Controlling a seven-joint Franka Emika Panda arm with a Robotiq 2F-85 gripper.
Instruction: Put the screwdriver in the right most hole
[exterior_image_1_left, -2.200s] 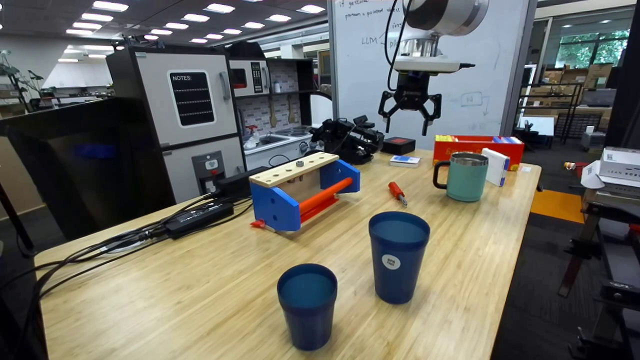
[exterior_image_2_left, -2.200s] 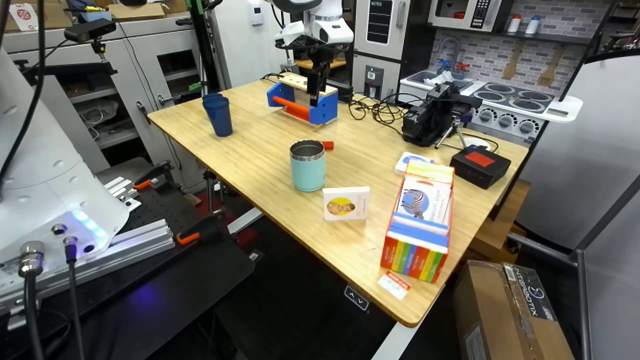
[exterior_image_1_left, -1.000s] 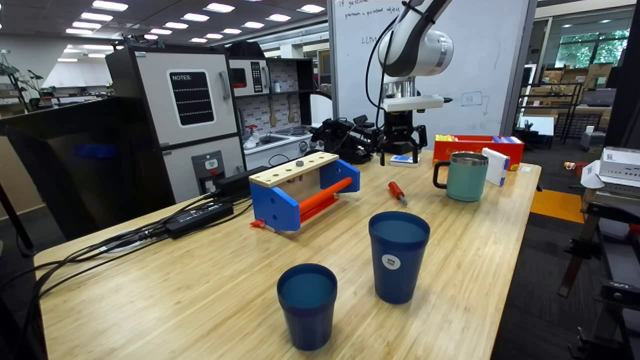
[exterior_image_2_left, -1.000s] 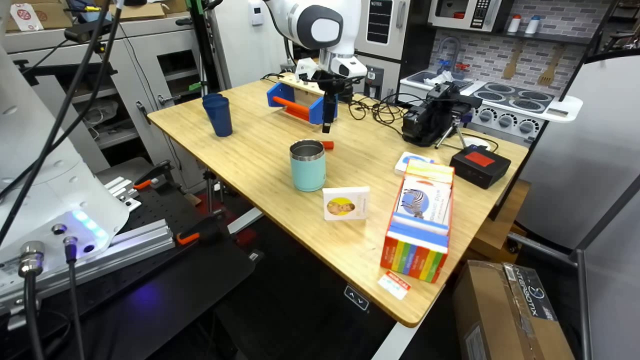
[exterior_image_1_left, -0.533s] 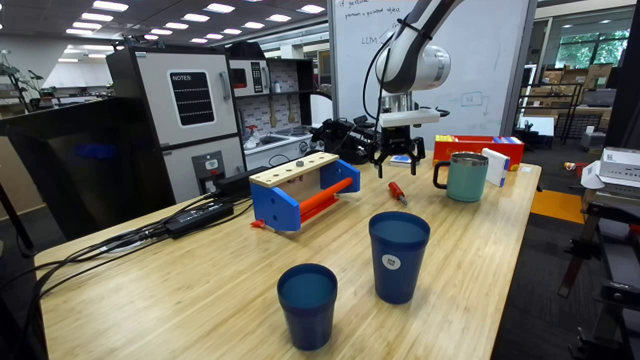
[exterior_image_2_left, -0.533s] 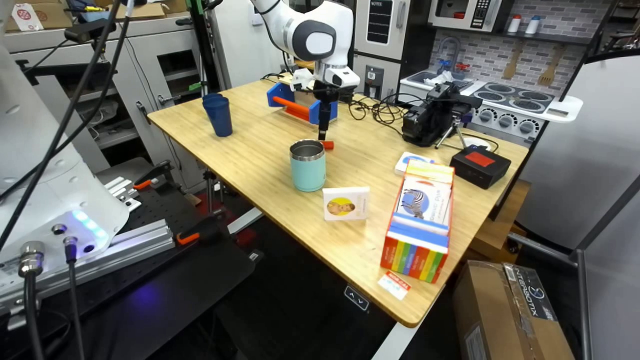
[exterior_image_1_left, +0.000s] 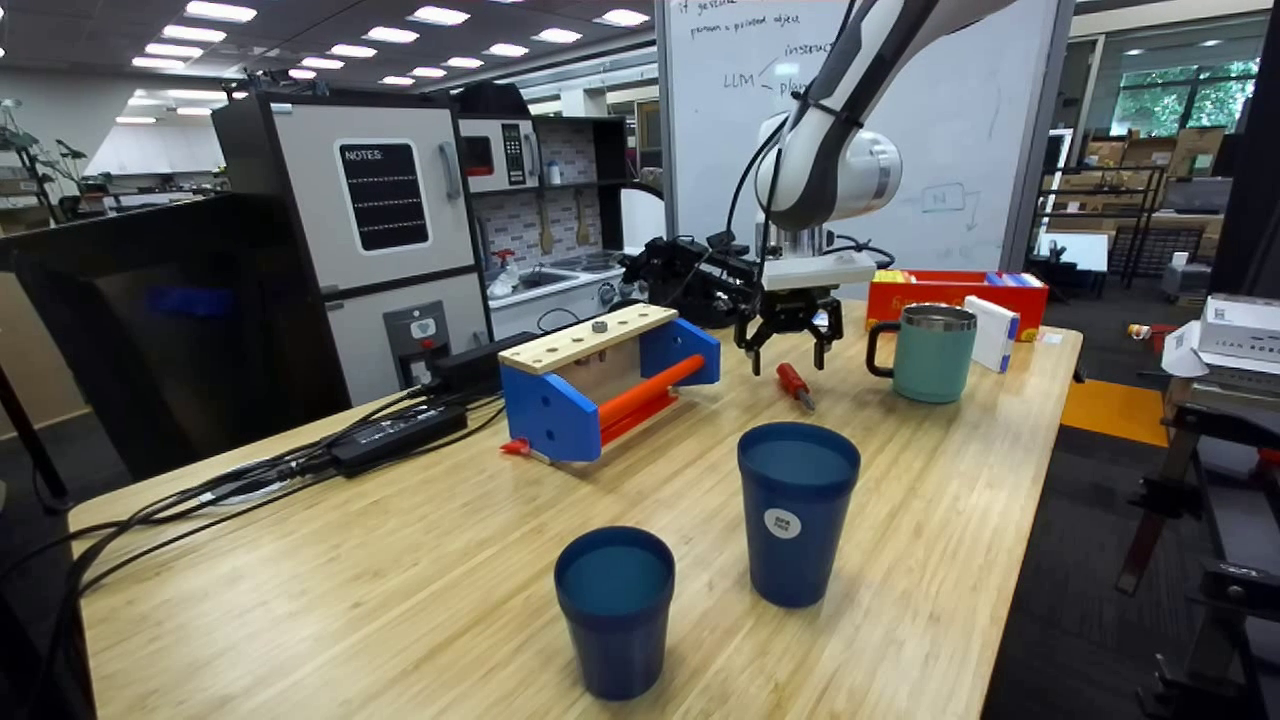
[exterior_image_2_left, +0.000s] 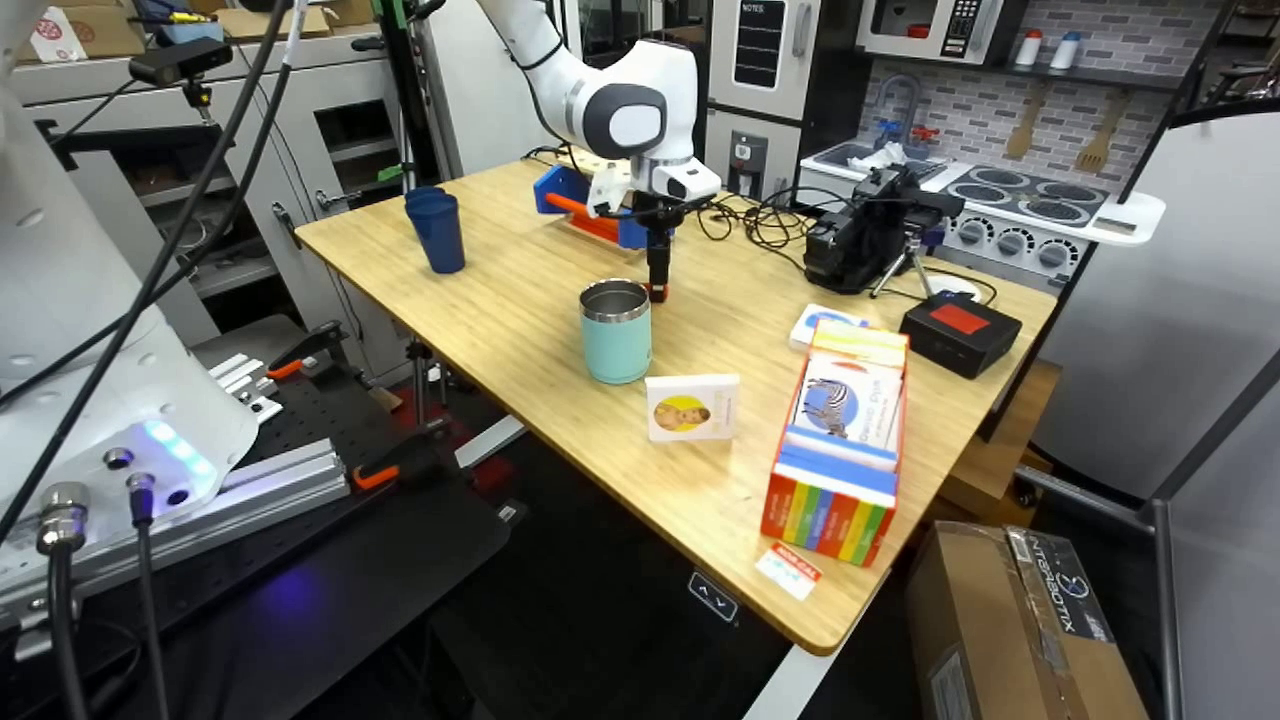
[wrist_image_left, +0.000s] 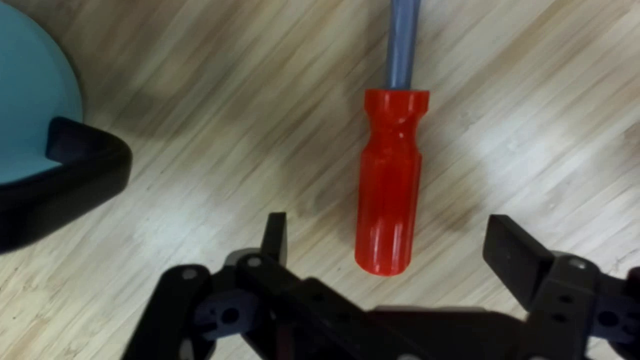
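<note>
The screwdriver (exterior_image_1_left: 792, 381) lies on the table, with a red handle and metal shaft. In the wrist view the screwdriver (wrist_image_left: 387, 200) points away, its handle end between the fingertips. My gripper (exterior_image_1_left: 788, 364) is open and low over the handle; the gripper also shows in the wrist view (wrist_image_left: 385, 235) with a gap on both sides of the handle. The rack (exterior_image_1_left: 552, 415) has blue end plates, an orange bar and a wooden top with a row of holes. The hole at its right end (exterior_image_1_left: 657, 309) shows in that exterior view. In an exterior view my arm partly hides the rack (exterior_image_2_left: 562, 188).
A teal mug (exterior_image_1_left: 934, 355) stands close to the screwdriver; its black handle (wrist_image_left: 95, 170) is near the gripper in the wrist view. Two blue cups (exterior_image_1_left: 797, 520) (exterior_image_1_left: 614, 615) stand nearer that camera. A white box (exterior_image_2_left: 692, 408) and a red book box (exterior_image_2_left: 840, 440) stand beyond the mug.
My gripper has come down from well above the table to low over the screwdriver's handle, staying open. The screwdriver, rack, mug and cups have not moved.
</note>
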